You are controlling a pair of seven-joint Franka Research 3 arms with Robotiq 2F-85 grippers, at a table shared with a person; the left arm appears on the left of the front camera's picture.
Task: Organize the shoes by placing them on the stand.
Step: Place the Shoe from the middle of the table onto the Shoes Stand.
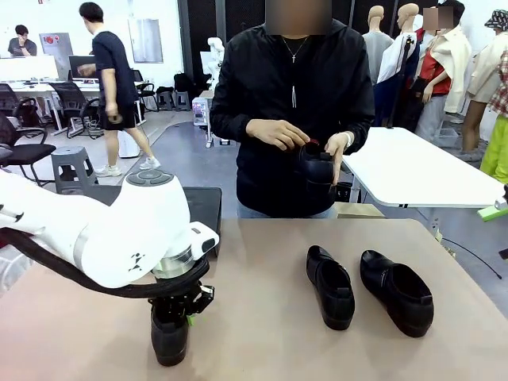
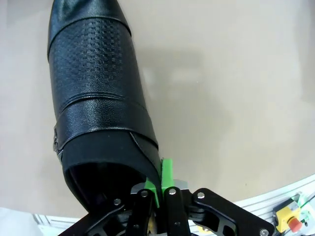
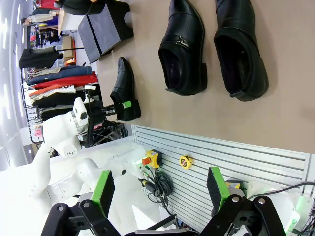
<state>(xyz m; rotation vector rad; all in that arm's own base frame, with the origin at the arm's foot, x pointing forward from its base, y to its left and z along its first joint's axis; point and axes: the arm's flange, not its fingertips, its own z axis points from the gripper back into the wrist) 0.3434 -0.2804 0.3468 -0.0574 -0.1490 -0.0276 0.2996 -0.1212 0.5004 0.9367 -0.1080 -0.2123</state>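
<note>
Four black slip-on shoes are in play. The nearest shoe (image 1: 169, 337) stands at the near left of the bench (image 1: 262, 349), with the left hand (image 1: 189, 316) pinched tight on the rim of its heel opening, one pad inside and one outside. The second shoe (image 1: 331, 287) and third shoe (image 1: 397, 291) lie side by side toward the right, and the fourth shoe (image 1: 317, 168) is in the person's grasp. The right hand (image 3: 160, 186) hangs wide open, empty. The stand (image 1: 202, 206) sits at the far left, behind the left arm. Such a thin-rim grip probably lets the toe swing, so lift slowly, clear the stand's front edge, then set the sole flat.
</note>
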